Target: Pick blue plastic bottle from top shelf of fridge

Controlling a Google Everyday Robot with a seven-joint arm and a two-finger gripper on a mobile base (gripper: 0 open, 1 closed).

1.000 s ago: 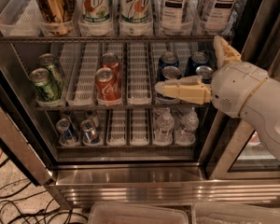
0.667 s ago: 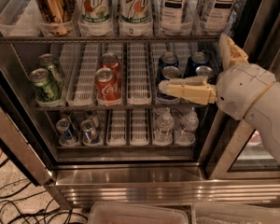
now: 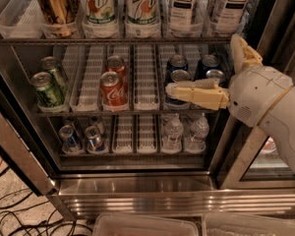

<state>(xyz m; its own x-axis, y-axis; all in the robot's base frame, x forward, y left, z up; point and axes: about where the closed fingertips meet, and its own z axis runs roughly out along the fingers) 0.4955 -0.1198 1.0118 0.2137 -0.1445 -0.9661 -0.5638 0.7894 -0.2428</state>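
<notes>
Nearest the camera, the fridge point(image 3: 137, 193) shows its stainless base. Above it the gripper point(image 3: 202, 65) hangs before the right side of the middle rack, level with the blue cans point(image 3: 178, 65), jaws spread wide and holding nothing. Farther in and higher, the blue plastic bottle point(image 3: 183, 4) stands upright on the top shelf point(image 3: 113, 41), right of centre, just beside the 7UP drinks point(image 3: 140, 6) and apart from the gripper.

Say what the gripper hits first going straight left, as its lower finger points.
Likely the front red Coca-Cola can, if the open gripper, by the blue cans, is that deep; depth is unclear.
</notes>
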